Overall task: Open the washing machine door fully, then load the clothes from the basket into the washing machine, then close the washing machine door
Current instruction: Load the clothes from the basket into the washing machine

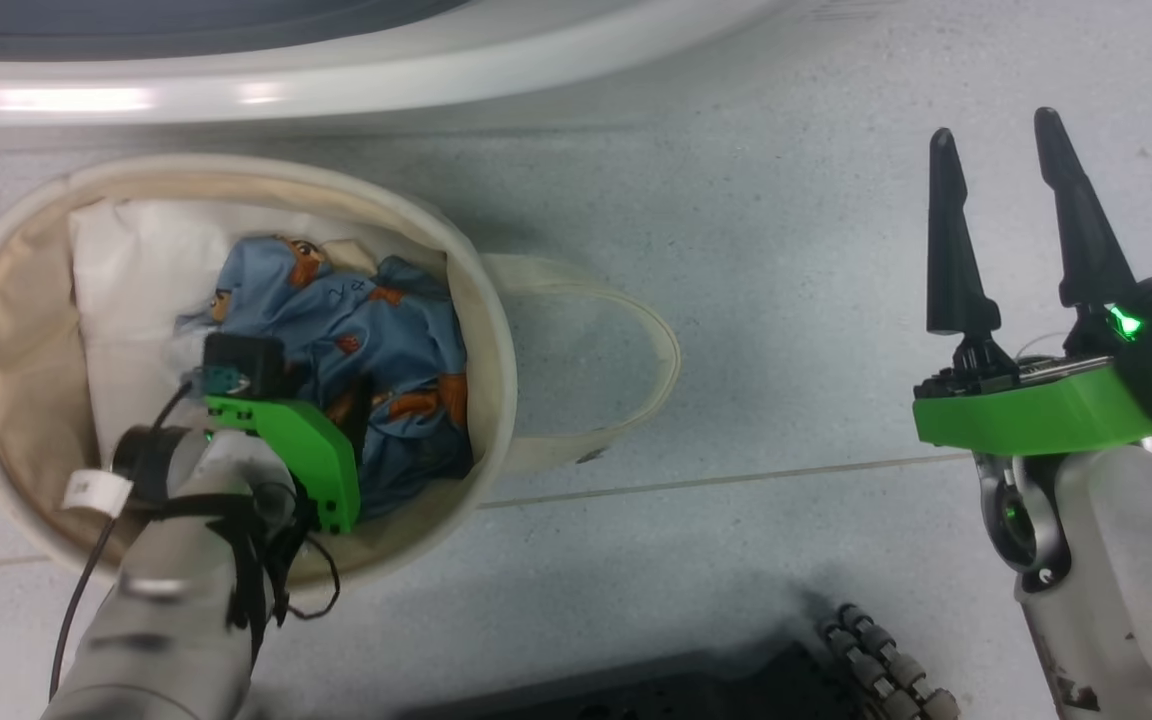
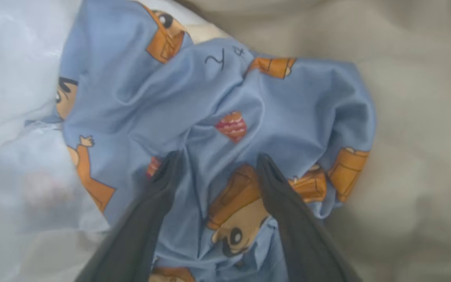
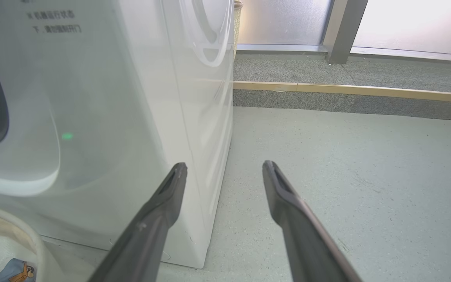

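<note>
The cream basket (image 1: 491, 330) stands on the floor just in front of the white washing machine (image 1: 356, 85). The blue cartoon-print clothes (image 1: 376, 340) lie crumpled inside it. My left gripper (image 1: 361, 415) reaches down into the basket. In the left wrist view it (image 2: 217, 164) is open, its two fingers resting on either side of a fold of the clothes (image 2: 229, 102). My right gripper (image 1: 994, 125) is open and empty over the bare floor, to the right of the basket. Its wrist view shows the gripper (image 3: 224, 167) by the washing machine's (image 3: 131, 98) front corner. The door is partly in view.
A plain white padded cloth (image 1: 136, 270) lines the basket's left side. One loop handle (image 1: 651, 345) lies flat on the floor to the right. My dark base (image 1: 656, 690) sits at the bottom. A raised ledge with a wooden strip (image 3: 347, 90) runs beyond the machine.
</note>
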Controlling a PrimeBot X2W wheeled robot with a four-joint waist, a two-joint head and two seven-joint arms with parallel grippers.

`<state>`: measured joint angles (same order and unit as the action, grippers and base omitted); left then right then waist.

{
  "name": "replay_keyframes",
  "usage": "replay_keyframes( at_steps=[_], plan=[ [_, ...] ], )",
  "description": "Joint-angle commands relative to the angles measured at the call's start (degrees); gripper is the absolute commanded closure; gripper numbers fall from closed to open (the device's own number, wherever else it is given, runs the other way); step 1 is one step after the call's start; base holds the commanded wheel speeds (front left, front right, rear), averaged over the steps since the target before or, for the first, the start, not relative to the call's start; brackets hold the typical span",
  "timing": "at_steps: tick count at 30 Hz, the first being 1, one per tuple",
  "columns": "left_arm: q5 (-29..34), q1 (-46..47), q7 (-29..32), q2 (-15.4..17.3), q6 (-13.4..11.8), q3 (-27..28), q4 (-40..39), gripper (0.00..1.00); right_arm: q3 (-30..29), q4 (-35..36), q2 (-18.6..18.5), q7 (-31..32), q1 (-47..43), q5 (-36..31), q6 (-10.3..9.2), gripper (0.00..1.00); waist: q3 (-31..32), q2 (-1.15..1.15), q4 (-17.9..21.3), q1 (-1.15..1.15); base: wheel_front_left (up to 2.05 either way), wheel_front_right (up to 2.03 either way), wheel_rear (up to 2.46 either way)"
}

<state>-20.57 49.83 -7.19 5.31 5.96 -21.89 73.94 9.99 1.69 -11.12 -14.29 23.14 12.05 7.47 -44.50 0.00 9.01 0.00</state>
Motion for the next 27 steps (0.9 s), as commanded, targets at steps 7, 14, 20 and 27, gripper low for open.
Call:
replay_keyframes(
  at_steps=[7,14,20,27],
  plan=[
    [0.9,-1.6,8.4,2.6,-3.9,-0.4,0.0,0.0,0.4,2.2,-0.4,-0.7,-2.6,-0.5,0.02,0.0,-0.8,0.0,0.5,0.0,0.0,0.0,0.0],
    [1.1,-1.2,9.8,2.6,-3.9,-1.4,0.0,0.0,0.1,2.2,-0.5,-0.7,-2.9,-0.6,0.02,0.0,-1.3,0.0,0.6,0.0,0.0,0.0,0.0],
    [0.6,-0.3,8.5,2.6,-4.3,-1.4,0.0,1.0,-0.1,2.5,-0.4,-0.7,-2.9,-0.7,0.02,0.0,-1.8,0.0,0.4,0.0,0.0,0.0,0.0],
    [-0.4,0.3,5.2,2.6,-5.1,-1.0,0.0,1.0,-0.2,2.0,0.0,-0.7,-2.5,-0.4,0.02,0.0,-0.9,0.0,-0.1,0.0,0.0,0.0,0.0]
  ],
)
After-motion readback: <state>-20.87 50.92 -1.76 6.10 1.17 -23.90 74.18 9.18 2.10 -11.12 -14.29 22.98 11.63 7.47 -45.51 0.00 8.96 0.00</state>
